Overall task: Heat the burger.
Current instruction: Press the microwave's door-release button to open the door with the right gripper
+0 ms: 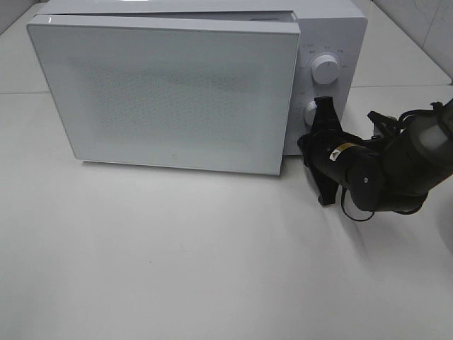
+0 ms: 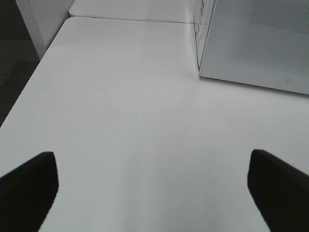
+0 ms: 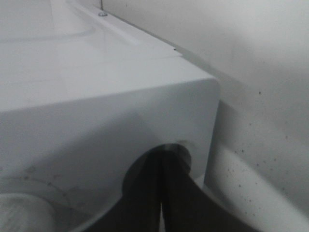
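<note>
The burger shows in no view. A white microwave (image 1: pixel 333 28) stands at the back of the table, and its big door (image 1: pixel 170 92) covers the front, angled slightly off the body. My right gripper (image 1: pixel 323 105) is shut, with its tips against the control panel at the lower knob (image 1: pixel 309 113), below the upper knob (image 1: pixel 325 69). In the right wrist view the two fingers (image 3: pixel 145 193) press together against the white panel (image 3: pixel 96 96) with nothing seen between them. My left gripper (image 2: pixel 152 188) hangs open over bare table, its dark fingers (image 2: pixel 29 188) far apart, away from the microwave (image 2: pixel 256 43).
The white table (image 1: pixel 177 248) stretches out in front of the microwave. Its left edge (image 2: pixel 29 72) drops to a dark floor. A seam between tabletops runs behind the microwave (image 2: pixel 130 19). The right arm (image 1: pixel 396 163) lies across the table's right side.
</note>
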